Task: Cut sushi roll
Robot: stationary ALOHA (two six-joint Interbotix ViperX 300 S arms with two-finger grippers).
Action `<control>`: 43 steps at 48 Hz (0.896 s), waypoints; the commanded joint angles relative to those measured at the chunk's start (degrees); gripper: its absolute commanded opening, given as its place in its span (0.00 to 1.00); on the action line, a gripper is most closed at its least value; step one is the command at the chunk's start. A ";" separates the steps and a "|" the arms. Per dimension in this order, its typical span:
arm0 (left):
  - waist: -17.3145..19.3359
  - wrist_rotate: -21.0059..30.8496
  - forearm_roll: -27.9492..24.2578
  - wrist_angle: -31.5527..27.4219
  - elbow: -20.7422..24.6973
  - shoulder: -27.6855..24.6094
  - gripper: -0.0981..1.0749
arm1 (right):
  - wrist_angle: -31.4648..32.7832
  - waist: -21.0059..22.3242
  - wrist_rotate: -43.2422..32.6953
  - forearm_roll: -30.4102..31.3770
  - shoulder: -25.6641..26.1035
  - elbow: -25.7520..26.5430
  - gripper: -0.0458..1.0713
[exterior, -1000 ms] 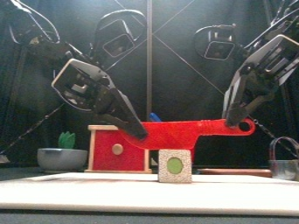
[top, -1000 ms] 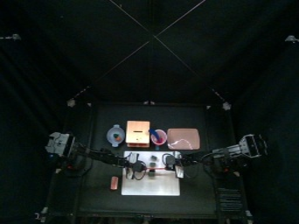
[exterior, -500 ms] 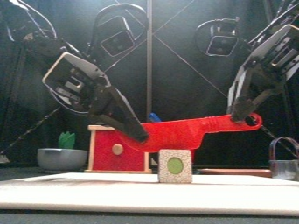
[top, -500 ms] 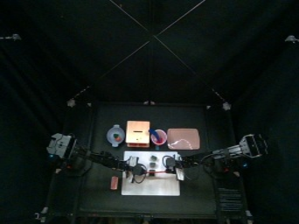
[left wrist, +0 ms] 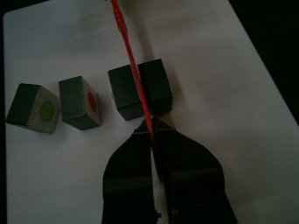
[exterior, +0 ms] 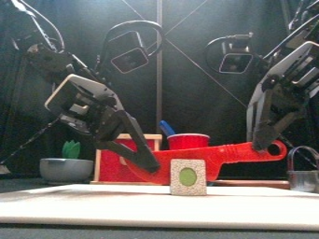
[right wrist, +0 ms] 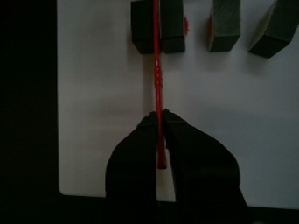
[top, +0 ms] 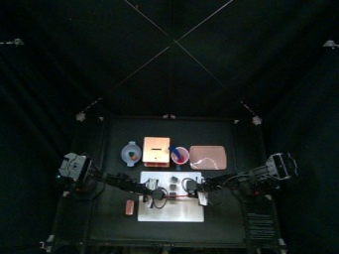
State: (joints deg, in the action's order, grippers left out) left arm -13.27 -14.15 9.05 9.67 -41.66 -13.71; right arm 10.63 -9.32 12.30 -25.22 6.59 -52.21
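Holding a red knife between them, the left gripper is clenched on one end and the right gripper is clenched on the other, so the blade spans the white cutting board on the counter. Both wrist views show the red edge laid across the largest remaining piece of the sushi roll, and 2 smaller cut pieces sit just beside it on the board. From the front, the knife slopes down toward the left gripper, its lower edge well below the top of a cut piece with a green centre. The main risk, as I judge it, is uneven descent: if 1 arm presses sooner than the other, the blade tilts further and the roll could roll or slide instead of splitting. The line looks near the block's middle. A thin blade held only at its ends could twist in either grip under load. Behind the board stand a red box, a grey bowl and a red cup, well apart from the cut.
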 commanded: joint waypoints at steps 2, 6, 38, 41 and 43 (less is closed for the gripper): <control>-3.34 -0.26 0.09 -4.75 -0.88 -0.97 0.32 | 0.79 -0.79 0.09 0.00 -0.62 -0.35 0.38; -3.87 -0.26 0.00 -6.33 -0.18 -1.05 0.32 | 0.97 -1.32 0.09 -0.09 -1.14 0.18 0.38; -0.70 -0.35 -3.52 -8.61 0.00 11.16 0.32 | 9.23 -1.23 0.18 0.88 7.82 3.60 0.38; 0.18 -0.35 -4.75 -9.05 0.09 13.01 0.32 | 9.93 -0.70 0.18 1.93 9.14 3.87 0.38; 1.05 -0.26 -5.54 -8.96 0.18 14.15 0.32 | 10.28 -0.18 0.09 2.99 10.11 3.96 0.38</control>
State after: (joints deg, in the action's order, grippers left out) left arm -12.66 -14.15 5.10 1.67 -40.87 -2.20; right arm 18.90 -9.76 12.30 -23.38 14.33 -48.25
